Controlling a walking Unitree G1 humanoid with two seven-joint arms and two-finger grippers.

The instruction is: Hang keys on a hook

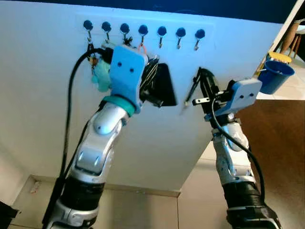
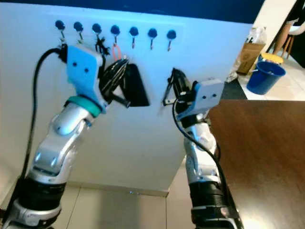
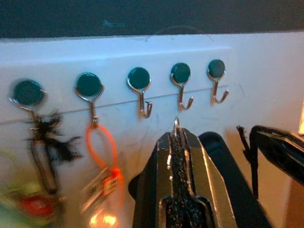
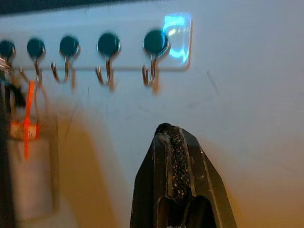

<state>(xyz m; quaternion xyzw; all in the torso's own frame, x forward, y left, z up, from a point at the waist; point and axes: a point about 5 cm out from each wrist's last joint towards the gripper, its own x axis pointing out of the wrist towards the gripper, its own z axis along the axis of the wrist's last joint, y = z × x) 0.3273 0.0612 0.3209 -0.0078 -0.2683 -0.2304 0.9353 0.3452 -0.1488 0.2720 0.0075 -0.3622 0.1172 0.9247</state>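
Seven hooks with dark round heads (image 1: pixel 143 29) run along a strip high on a white wall. My left gripper (image 1: pixel 162 76) is raised to the wall just below the fifth hook (image 3: pixel 180 73). It is shut on a thin metal key ring (image 3: pixel 176 124) that pokes out of its fingertips; the keys themselves are hidden. An orange loop with a tag (image 3: pixel 102 147) hangs from the fourth hook, and a black fuzzy fob (image 3: pixel 47 137) from the third. My right gripper (image 1: pixel 202 76) is held up under the last hook (image 4: pixel 154 42), shut on a thin black cord.
A teal charm (image 1: pixel 101 74) hangs from the leftmost hooks. A blue bucket (image 1: pixel 276 76) and a cardboard box (image 2: pixel 248 55) stand at the far right past the wall's end. A dark brown table top lies to the right, pale tiles (image 1: pixel 143 210) below.
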